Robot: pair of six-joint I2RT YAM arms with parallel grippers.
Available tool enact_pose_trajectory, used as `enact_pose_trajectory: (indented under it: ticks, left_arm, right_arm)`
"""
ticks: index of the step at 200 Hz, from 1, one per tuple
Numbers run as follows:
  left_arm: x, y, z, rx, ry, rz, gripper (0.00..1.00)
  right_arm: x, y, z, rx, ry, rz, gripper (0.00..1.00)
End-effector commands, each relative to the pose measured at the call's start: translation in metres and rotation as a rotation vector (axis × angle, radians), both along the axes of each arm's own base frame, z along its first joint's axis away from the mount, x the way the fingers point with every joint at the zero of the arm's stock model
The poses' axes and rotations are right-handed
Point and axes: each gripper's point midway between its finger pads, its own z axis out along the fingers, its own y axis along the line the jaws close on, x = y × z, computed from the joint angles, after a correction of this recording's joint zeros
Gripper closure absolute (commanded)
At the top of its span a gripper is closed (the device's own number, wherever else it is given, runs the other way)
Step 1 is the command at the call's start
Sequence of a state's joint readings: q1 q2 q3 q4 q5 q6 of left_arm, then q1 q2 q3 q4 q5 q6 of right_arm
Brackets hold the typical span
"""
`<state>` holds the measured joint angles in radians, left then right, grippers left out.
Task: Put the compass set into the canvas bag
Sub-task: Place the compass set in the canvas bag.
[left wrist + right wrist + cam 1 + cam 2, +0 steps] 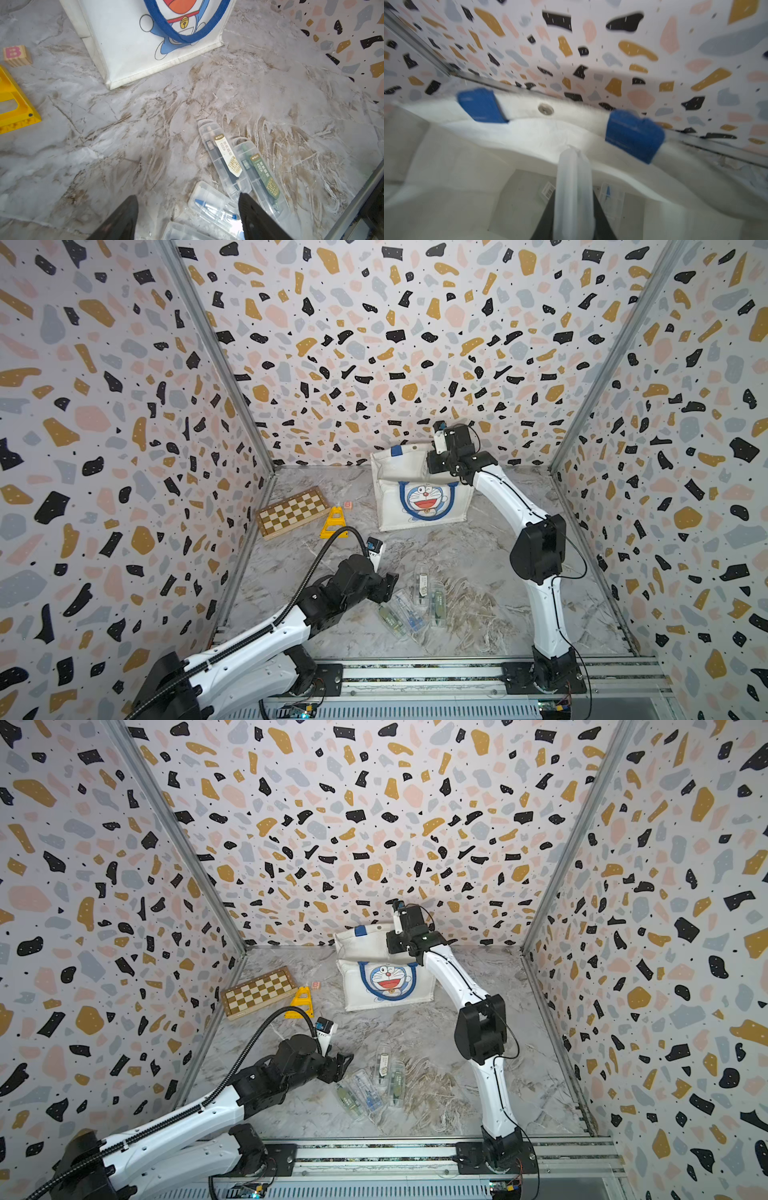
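A marble-patterned worktop (478,556) sits inside terrazzo-print walls (374,344). Nearest, the left end effector (187,198) hangs released, jaws spread, just above four clear plastic compass set cases (225,158) clustered flat on the worktop. Farther back stands the white canvas bag with blue handles (388,506). The right end effector (574,199) is clenched on another clear case over the bag's opening. A further clear case (611,195) shows blurrily inside the bag.

The bag (388,510) is white with blue handles and a blue cat. The chessboard (293,512) has brown and cream squares.
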<state>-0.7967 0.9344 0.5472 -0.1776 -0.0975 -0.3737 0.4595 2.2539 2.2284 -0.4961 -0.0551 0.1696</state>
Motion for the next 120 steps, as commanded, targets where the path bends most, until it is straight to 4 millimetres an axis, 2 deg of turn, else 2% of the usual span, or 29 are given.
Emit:
enact_pose_trajectory:
  ticks: [1,18,33,46,60,80,92,120]
  left_arm:
    - [0.0,0.005,0.003,0.017,0.01,0.021,0.24]
    - [-0.001,0.005,0.001,0.015,0.025,0.02,0.24]
    - [-0.003,0.003,0.001,0.012,0.04,0.016,0.24]
    - [-0.005,0.001,0.002,0.008,0.054,0.006,0.24]
    - [-0.005,0.003,0.002,0.009,0.066,0.023,0.23]
    - [-0.005,0.004,0.0,0.008,0.075,0.034,0.24]
    - [-0.005,0.004,0.0,0.006,0.08,0.033,0.23]
    - [-0.005,0.012,-0.004,0.029,0.109,0.079,0.23]
  right_arm:
    - [-0.014,-0.006,0.019,-0.022,0.018,0.0,1.0]
    - [-0.015,-0.005,0.004,-0.03,0.055,0.01,1.0]
    - [-0.017,-0.002,0.001,-0.025,0.066,0.025,1.0]
    - [-0.017,-0.003,0.005,-0.022,0.057,0.023,0.87]
    - [-0.017,-0.003,0.017,-0.009,0.031,0.023,0.77]
    - [-0.018,-0.002,0.039,0.01,-0.008,0.028,0.52]
    - [-0.02,-0.003,0.056,0.019,-0.038,0.027,0.42]
    - [-0.033,-0.009,0.112,0.065,-0.126,0.034,0.32]
